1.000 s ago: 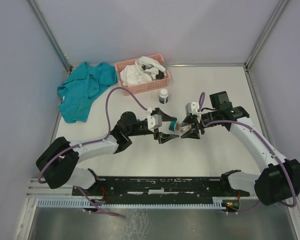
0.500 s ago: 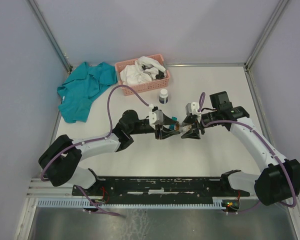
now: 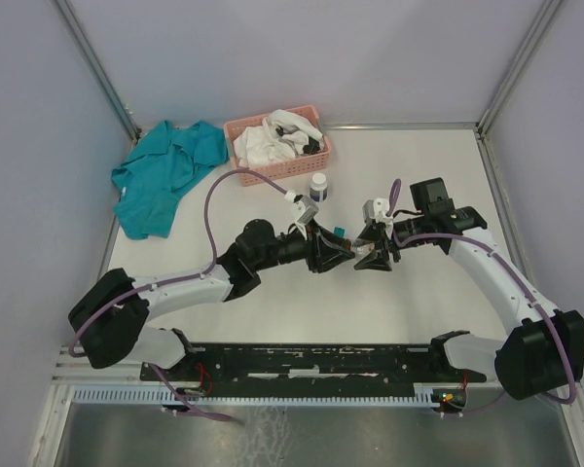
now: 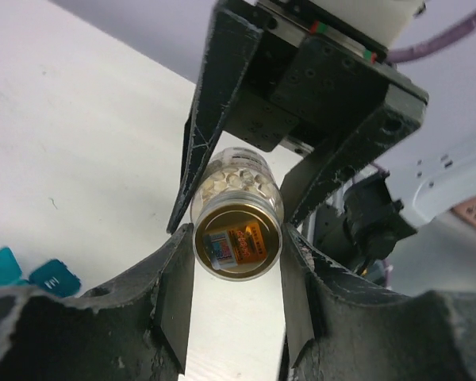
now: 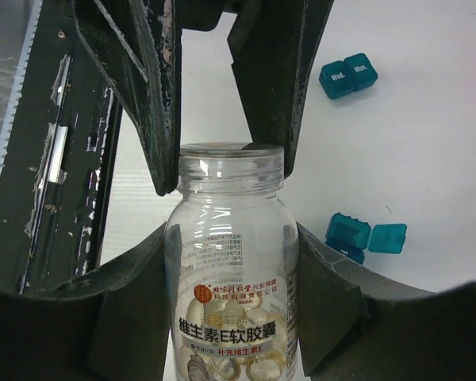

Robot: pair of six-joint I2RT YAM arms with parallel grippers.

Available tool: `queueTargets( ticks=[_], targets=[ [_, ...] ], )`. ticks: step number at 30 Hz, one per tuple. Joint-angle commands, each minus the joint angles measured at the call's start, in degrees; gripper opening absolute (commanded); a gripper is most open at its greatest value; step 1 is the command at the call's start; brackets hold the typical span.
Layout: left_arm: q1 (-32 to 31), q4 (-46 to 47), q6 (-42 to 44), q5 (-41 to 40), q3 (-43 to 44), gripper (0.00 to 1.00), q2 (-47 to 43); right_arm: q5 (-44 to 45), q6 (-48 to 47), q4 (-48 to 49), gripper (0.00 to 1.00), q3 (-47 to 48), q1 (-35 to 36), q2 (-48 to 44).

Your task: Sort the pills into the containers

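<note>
A clear pill bottle (image 5: 232, 317) with pale softgel pills and a Chinese label is gripped round its body by my right gripper (image 5: 232, 254). My left gripper (image 4: 236, 262) has its fingers (image 5: 163, 95) closed on the bottle's neck end (image 4: 238, 238), which shows a gold disc with a sticker. Both grippers meet over the table's middle: left gripper (image 3: 339, 252), right gripper (image 3: 363, 252). Two joined teal containers (image 5: 347, 75) lie shut on the table. Another teal container (image 5: 347, 236) lies with its lid open. The teal boxes also show in the left wrist view (image 4: 32, 274).
A white bottle (image 3: 318, 186) stands behind the grippers. A pink lattice basket (image 3: 311, 161) with white cloths sits at the back. A teal cloth (image 3: 165, 175) lies at the back left. The black rail (image 3: 321, 362) runs along the near edge.
My left gripper has turned, and its fingers have come onto the end of the bottle. The right gripper has held the bottle still.
</note>
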Motion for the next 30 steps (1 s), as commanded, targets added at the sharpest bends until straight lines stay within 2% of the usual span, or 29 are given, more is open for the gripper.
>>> queueTargets(
  ticks=[1,5,10,17,23,30],
  targets=[
    [-4.14,-8.25,-17.85,-13.24,3.26,0.15,-5.15,-1.44,-0.69,1.28,0.01,1.15,0.38,-0.01],
    [-4.22,-20.02,-32.14,-23.74,5.11,0.13,-7.49,-1.15,-0.60,1.36,0.01,1.15,0.38,0.04],
    [-4.32,-23.24,-42.75,-27.29,5.17,0.13,-8.91,-0.83,-0.61,1.33,0.01,1.17,0.38,0.08],
    [-4.30,-24.79,-43.82,-28.72,6.27,0.13,-10.04,-0.54,-0.60,1.37,0.01,1.21,0.38,0.17],
    [-4.24,-29.10,-39.06,-38.78,3.68,0.12,-15.81,-0.66,-0.60,1.37,0.01,1.28,0.35,-0.09],
    [-3.38,-32.20,-33.26,-46.18,-0.92,0.12,-19.51,-2.17,-0.20,1.26,0.01,1.39,0.38,0.07]
  ],
)
